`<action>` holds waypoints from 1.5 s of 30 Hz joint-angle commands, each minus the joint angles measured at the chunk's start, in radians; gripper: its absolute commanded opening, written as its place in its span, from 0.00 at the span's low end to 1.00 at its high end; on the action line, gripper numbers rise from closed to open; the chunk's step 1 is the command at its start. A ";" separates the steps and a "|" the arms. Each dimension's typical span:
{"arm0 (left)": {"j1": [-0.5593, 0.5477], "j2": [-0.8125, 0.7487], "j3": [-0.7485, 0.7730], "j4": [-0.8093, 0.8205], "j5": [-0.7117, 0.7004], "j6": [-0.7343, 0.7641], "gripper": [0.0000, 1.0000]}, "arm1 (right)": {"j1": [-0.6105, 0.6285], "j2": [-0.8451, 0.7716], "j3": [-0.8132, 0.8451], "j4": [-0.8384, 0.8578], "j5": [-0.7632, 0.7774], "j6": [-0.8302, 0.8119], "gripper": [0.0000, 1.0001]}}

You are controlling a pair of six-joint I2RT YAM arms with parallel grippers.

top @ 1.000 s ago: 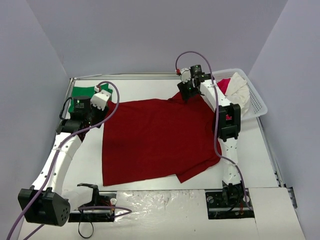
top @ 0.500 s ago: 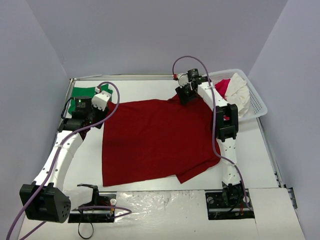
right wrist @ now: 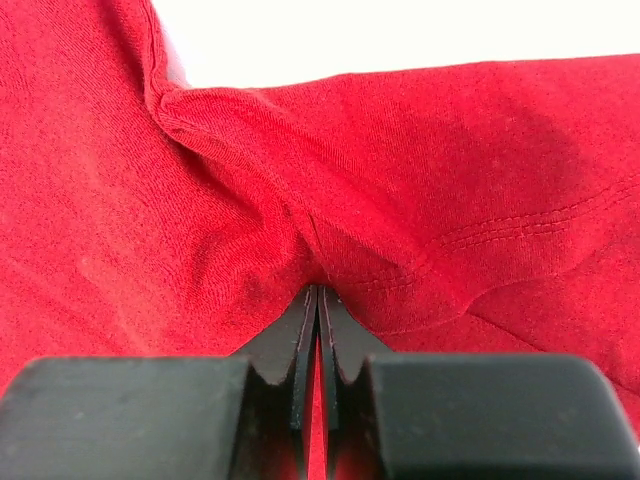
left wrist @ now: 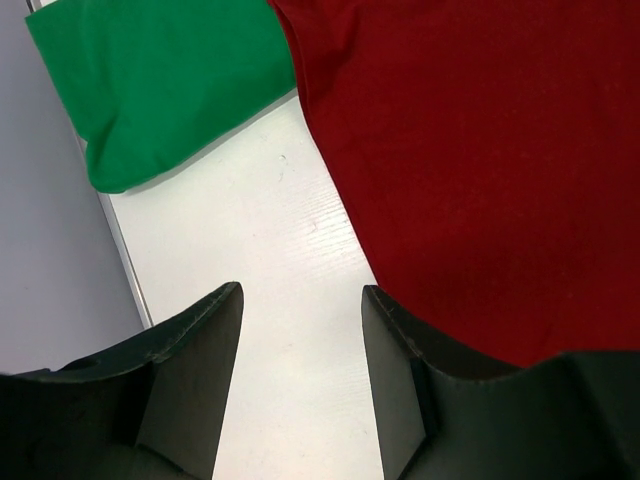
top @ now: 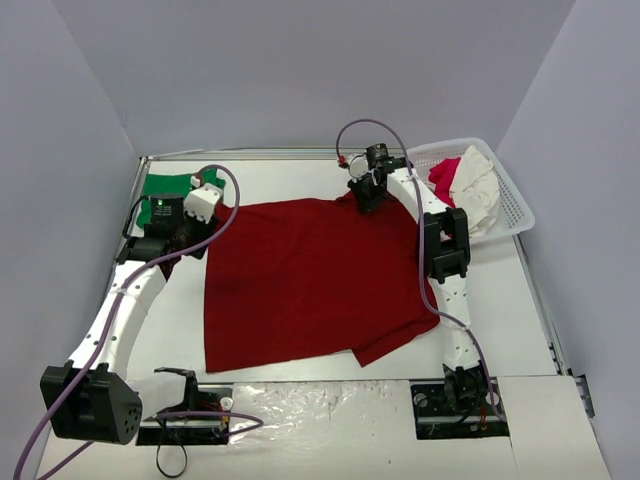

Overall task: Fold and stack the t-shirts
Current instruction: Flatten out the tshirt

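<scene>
The dark red t-shirt [top: 310, 275] lies spread flat across the middle of the table. At its far edge my right gripper [top: 368, 200] is shut on a pinched fold of the red cloth [right wrist: 330, 230], which bunches up around the fingertips. The green t-shirt [top: 170, 186] lies folded at the far left corner, seen also as a green t-shirt [left wrist: 150, 80] in the left wrist view. My left gripper [left wrist: 300, 300] hangs open over bare table just left of the red t-shirt's left edge [left wrist: 340, 190], holding nothing.
A white basket [top: 510, 205] at the far right holds white and pink cloth [top: 465, 180]. Grey walls enclose the table on three sides. A metal rail [top: 240, 155] runs along the far edge.
My right gripper has moved slightly left along the shirt's far edge and closed on the red cloth. The left arm has hardly moved.
</scene>
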 commanded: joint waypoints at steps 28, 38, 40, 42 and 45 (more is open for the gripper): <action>0.013 0.008 -0.002 0.014 0.049 -0.030 0.50 | 0.008 0.002 0.109 0.007 0.139 -0.010 0.34; 0.019 0.008 -0.011 0.015 0.049 -0.030 0.50 | 0.008 0.062 0.170 0.022 0.178 -0.003 0.35; 0.020 0.010 -0.011 0.014 0.051 -0.030 0.50 | 0.008 0.074 0.184 0.020 0.178 -0.003 0.35; 0.023 0.008 -0.012 0.012 0.049 -0.029 0.50 | 0.008 0.074 0.177 0.020 0.167 -0.007 0.35; 0.023 0.008 -0.015 0.014 0.052 -0.029 0.50 | 0.008 0.056 0.155 0.019 0.153 -0.013 0.33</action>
